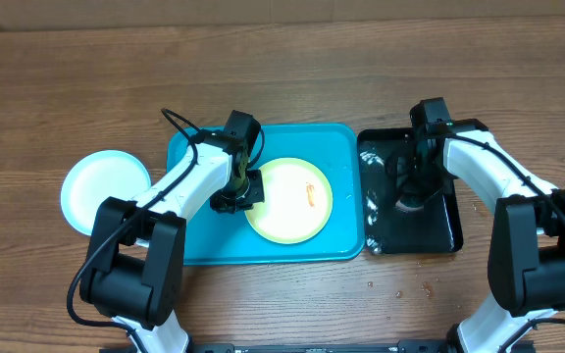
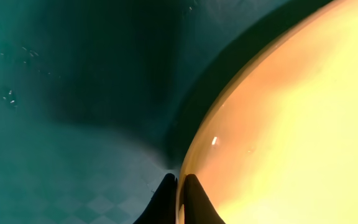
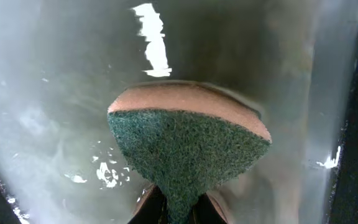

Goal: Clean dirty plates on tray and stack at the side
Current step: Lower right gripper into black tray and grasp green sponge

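Turquoise plastic marks the middle of the scene: from overhead we see the turquoise tray lying on a brown wooden counter. On the tray, toward its 3 o'clock side, rests the lime green plate. It carries a small orange-red smear at about 2 o'clock from its centre.

The left fingers meet this plate at its 9 o'clock edge. In the left wrist view we see them closed, pinching the plate's rim, with the yellow-green plate spreading away toward 2 o'clock over the tray floor.

Off the tray, on the counter at the tray's 9 o'clock, sits a pale plate, light blue at the rim and whiter in the middle. We cannot tell whether it is one plate or two stacked.

Just beside the turquoise tray, at its 3 o'clock, lies a narrower glossy black tray, its floor wet and shining. The right fingers reach down into it. In the right wrist view we see them clamped on a sponge, which has a dark green scouring face and a tan layer behind it. The sponge's far edge presses on the wet floor of the black tray. A few water droplets dot the counter at the black tray's 6 o'clock.
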Controlling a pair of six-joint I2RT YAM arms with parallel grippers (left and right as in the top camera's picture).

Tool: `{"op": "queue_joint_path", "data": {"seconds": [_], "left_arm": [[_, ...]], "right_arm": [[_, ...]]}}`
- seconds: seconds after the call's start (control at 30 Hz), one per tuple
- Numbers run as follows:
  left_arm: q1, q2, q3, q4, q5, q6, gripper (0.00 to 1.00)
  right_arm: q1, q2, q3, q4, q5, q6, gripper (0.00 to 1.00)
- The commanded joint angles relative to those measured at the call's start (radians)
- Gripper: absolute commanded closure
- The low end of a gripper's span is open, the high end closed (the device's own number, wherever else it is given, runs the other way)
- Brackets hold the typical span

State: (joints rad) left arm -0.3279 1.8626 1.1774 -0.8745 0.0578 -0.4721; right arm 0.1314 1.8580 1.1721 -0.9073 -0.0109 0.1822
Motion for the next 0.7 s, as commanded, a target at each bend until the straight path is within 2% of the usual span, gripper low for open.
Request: {"op": "queue_joint_path", "data": {"seconds": [0.0,0.23,0.33,0.4,0.67], "left_arm": [[-0.006,-0.024,-0.004,0.004,-0.067,-0.008,0.96],[-0.002,-0.024,-0.004,-0.003,-0.068,-0.069,0.95],[0.003,-0.024,-0.004,-0.002,-0.068,-0.094,0.86],[0.003,-0.024,-0.004,0.001,-0.068,-0.093,0.83],[0.002,-0.024,-0.004,0.000,-0.065,-0.093,0.91]], "right_arm": [[-0.002,-0.018,0.053,-0.021,-0.021,0.001,0.96],[-0.002,-0.018,0.131,-0.095,-0.024,0.000,0.96],[-0.002,-0.018,0.131,-0.101,-0.024,0.000,0.96],[-0.002,-0.018,0.131,-0.113,-0.024,0.000,0.96],[-0.002,-0.017,0.065,-0.097,-0.024,0.000,0.95]]}}
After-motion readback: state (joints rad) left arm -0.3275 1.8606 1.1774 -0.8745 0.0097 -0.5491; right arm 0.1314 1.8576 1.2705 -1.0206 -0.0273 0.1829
